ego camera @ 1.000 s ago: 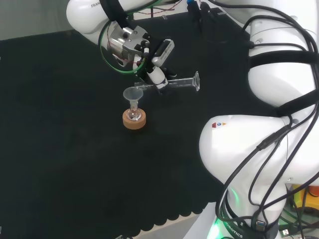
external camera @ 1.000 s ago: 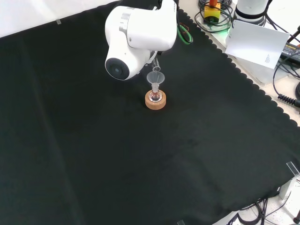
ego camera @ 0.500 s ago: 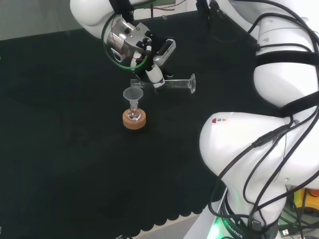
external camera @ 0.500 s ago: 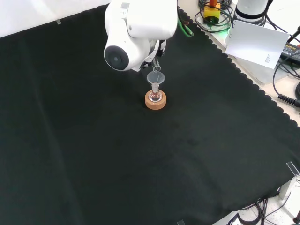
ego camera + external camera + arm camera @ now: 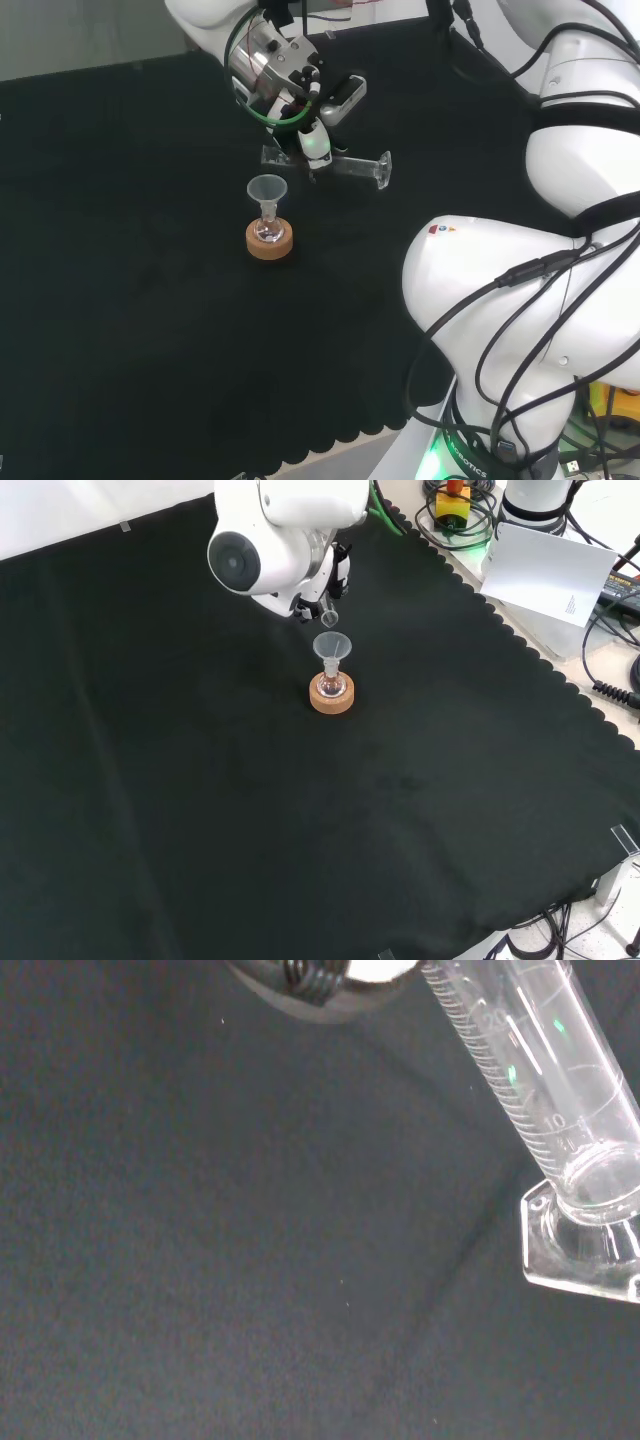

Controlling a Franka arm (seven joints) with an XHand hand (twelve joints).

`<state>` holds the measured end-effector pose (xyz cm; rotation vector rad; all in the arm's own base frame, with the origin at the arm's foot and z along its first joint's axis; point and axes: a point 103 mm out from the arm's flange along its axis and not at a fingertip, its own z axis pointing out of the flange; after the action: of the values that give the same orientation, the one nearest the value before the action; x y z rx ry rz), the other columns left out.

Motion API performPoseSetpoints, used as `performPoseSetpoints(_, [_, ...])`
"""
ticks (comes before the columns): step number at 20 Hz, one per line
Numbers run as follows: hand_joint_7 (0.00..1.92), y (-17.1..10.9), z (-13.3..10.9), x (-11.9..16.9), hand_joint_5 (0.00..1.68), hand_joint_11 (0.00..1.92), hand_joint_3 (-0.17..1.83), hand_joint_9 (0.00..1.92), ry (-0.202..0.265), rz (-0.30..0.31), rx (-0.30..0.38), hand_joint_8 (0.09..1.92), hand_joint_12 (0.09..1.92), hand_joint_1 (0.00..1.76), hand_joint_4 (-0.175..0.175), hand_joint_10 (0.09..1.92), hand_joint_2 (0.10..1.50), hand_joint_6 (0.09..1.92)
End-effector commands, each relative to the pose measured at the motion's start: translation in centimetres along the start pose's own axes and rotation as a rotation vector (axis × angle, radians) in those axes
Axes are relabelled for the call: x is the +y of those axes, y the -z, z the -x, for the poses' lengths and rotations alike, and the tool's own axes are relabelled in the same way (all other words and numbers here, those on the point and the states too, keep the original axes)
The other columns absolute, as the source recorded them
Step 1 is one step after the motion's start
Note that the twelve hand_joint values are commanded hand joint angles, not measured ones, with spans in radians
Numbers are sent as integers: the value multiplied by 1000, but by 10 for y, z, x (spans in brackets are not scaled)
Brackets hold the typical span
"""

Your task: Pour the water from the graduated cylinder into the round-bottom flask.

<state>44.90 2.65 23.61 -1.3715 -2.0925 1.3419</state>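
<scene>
In the head view the hand (image 5: pixel 300 95) is shut on a clear graduated cylinder (image 5: pixel 330 165), fingers curled round its middle. The cylinder lies almost level above the cloth. Its mouth points left, above and just beyond the funnel, and its base (image 5: pixel 383 170) is to the right, slightly lower. A clear funnel (image 5: pixel 266 188) sits in the neck of a small round-bottom flask (image 5: pixel 267 232) on a cork ring (image 5: pixel 269 244). In the front view the cylinder's mouth (image 5: pixel 328 618) hangs just above the funnel (image 5: pixel 332 645). The wrist view shows the cylinder's scale (image 5: pixel 540 1070) and foot (image 5: pixel 585 1250) close up.
In the front view the arm's white link (image 5: pixel 270 530) stands before the hand. Black cloth (image 5: pixel 300 830) spreads wide around the flask (image 5: pixel 331 688). Its scalloped edge (image 5: pixel 520 645) runs along the right, with cables and a white card (image 5: pixel 550 575) beyond.
The hand has risen and drawn back with the cylinder. The cylinder's mouth has lifted off the funnel's rim and the tube is still about level.
</scene>
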Motion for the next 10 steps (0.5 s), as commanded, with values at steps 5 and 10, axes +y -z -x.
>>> performPoseSetpoints(5, [1273,-2,7,-3,1220,1271,0,1609,79,130,98,552,703,1301,-175,87,1004,595])
performPoseSetpoints(10, [1270,-8,18,-5,1218,1273,0,1609,118,172,184,556,703,1300,-175,87,1004,599])
